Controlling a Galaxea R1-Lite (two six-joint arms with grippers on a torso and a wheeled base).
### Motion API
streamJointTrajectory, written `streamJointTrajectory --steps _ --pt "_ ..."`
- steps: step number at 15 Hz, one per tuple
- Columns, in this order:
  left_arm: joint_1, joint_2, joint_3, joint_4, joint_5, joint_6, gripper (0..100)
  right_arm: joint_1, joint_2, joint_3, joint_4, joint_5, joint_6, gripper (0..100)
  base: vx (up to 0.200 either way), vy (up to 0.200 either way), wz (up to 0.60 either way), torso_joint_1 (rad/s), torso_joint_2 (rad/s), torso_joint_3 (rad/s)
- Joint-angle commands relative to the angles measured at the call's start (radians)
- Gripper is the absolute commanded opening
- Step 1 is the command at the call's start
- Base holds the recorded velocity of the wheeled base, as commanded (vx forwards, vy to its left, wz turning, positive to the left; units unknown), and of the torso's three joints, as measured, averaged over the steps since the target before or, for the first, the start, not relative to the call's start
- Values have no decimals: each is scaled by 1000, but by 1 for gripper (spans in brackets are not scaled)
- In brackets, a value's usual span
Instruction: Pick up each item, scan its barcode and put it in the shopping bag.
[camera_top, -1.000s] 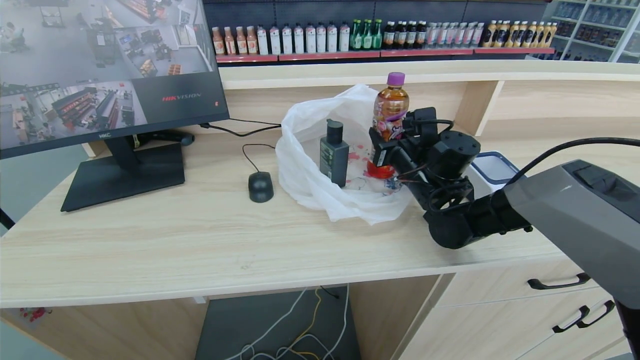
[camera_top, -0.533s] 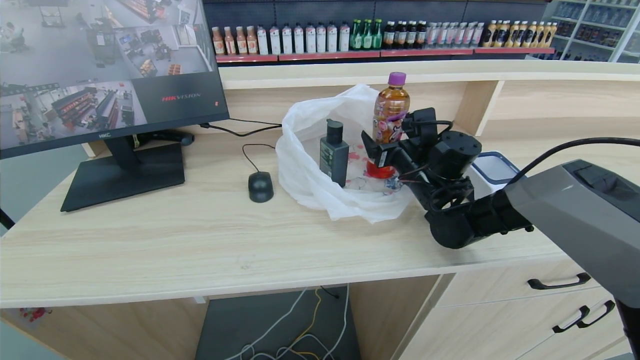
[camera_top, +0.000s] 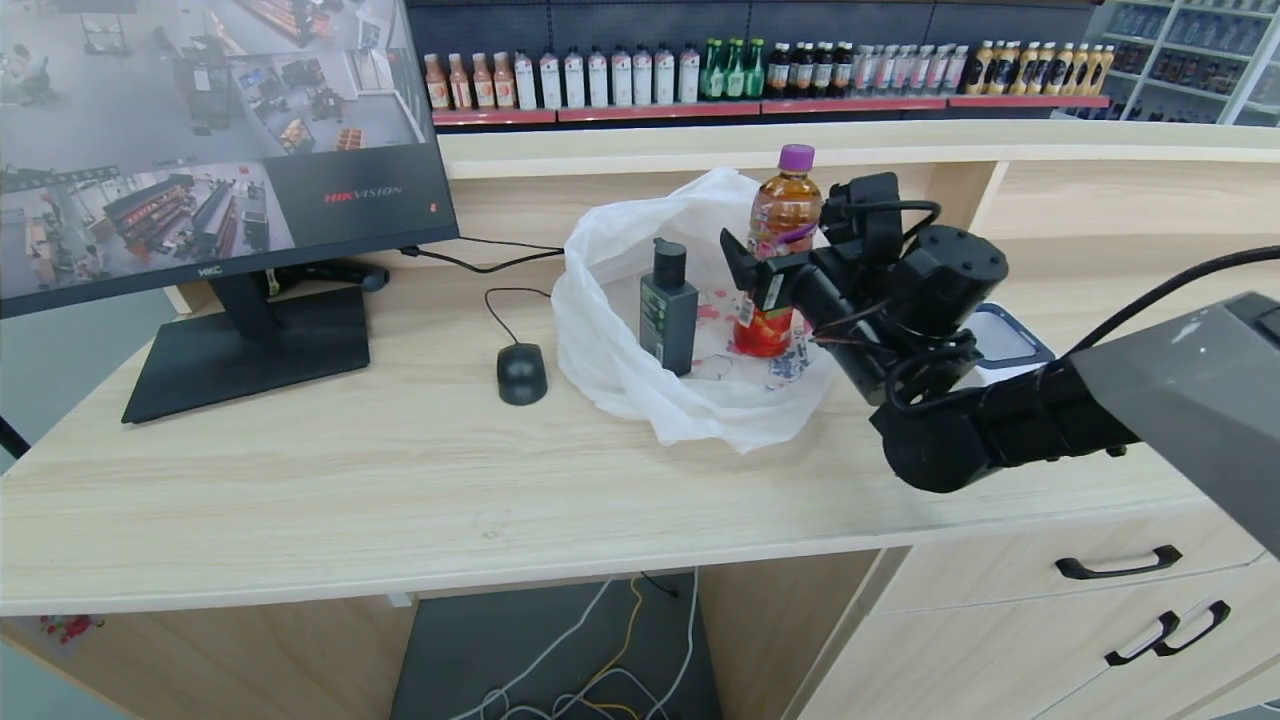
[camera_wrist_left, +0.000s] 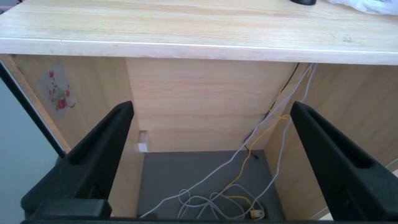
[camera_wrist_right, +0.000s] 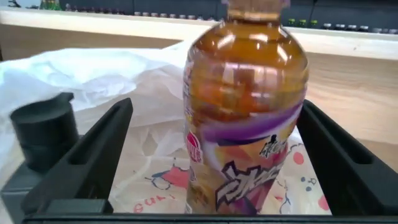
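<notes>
An amber tea bottle with a purple cap stands upright inside the white shopping bag on the counter. A dark grey pump bottle stands in the bag to its left. My right gripper is open, and its fingers flank the tea bottle with a gap on the left side only. The wrist view also shows the dark bottle's cap and the bag. My left gripper is open and empty, in front of the counter's front edge.
A monitor on a black stand and a wired mouse sit left of the bag. A white, blue-rimmed box lies behind the arm. A raised ledge runs behind the bag. Cables hang under the counter.
The right gripper has opened and let go of the tea bottle, then risen a little. The bottle stays standing in the bag.
</notes>
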Motion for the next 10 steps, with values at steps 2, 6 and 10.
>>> streamJointTrajectory --steps 2,6,10 --pt "0 0 0 0 0 0 100 6 -203 179 -1 0 10 100 0 0 0 0 0 0" --pt "0 0 0 0 0 0 100 7 -477 517 -2 -21 41 100 0 0 0 0 0 0" --pt "0 0 0 0 0 0 100 10 -836 960 2 -136 121 100 0 0 0 0 0 0"
